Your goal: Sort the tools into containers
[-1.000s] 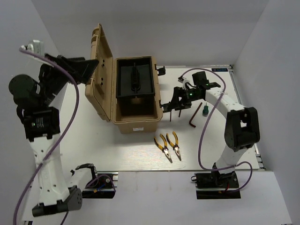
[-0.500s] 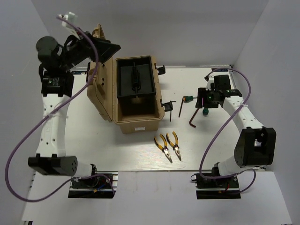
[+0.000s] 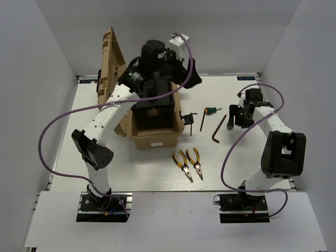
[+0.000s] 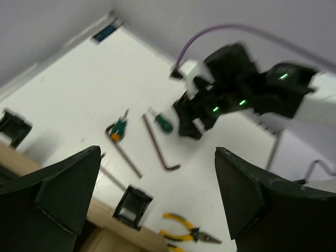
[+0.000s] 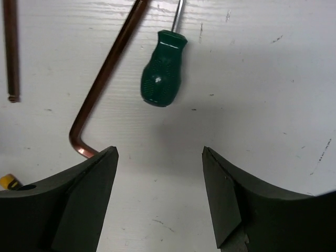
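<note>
The tan toolbox (image 3: pixel 153 137) stands open at centre left, lid up. My left gripper (image 3: pixel 188 74) is open and empty, held high over the box's far right corner; its wrist view looks down across the table (image 4: pixel 157 152). My right gripper (image 3: pixel 234 118) is open and empty, low over the table just short of a green-handled screwdriver (image 5: pixel 161 68). A copper hex key (image 5: pixel 104 80) lies left of it, also seen from above (image 3: pixel 218 129). A second hex key (image 3: pixel 201 122), a small green screwdriver (image 3: pixel 211 111) and two yellow pliers (image 3: pixel 182 162) (image 3: pixel 196 163) lie on the table.
The raised lid (image 3: pixel 106 63) stands left of the box. Black latches (image 4: pixel 131 207) stick out from the box's right side. The white table (image 3: pixel 247 157) is walled in by grey panels. The right arm (image 4: pixel 231 89) shows in the left wrist view.
My left arm has swung from the far left, behind the lid, to above the toolbox. My right gripper has drawn back right from the box; the small green screwdriver now shows.
</note>
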### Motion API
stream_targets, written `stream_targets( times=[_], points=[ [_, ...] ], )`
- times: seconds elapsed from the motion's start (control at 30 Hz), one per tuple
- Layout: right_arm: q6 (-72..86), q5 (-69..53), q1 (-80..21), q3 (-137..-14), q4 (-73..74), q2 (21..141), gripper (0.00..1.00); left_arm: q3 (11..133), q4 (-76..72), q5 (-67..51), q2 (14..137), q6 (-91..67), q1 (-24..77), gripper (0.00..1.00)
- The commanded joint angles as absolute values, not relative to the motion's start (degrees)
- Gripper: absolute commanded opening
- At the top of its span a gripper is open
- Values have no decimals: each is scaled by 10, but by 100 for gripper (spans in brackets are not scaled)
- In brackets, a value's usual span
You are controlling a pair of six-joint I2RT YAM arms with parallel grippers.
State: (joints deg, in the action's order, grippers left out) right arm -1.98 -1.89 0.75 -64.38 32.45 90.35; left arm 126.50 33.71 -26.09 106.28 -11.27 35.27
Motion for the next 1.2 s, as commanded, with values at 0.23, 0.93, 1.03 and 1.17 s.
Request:
stream_targets(
  times=[0.23,0.93,1.03,1.17],
  points=[
    [-19,-35,12,-714,308,1014,70,1174,419,-3,1037,14,466,100],
    [-9,-34,18,-771,333,1094,21,1160,354,2,1125,48,534,76],
    [-14,-41,25,-766,344,1063,4,1160,354,2,1125,48,534,71],
    [-43,-102,23,-766,351,1001,0,1148,324,-7,1061,54,540,71]
  ],
)
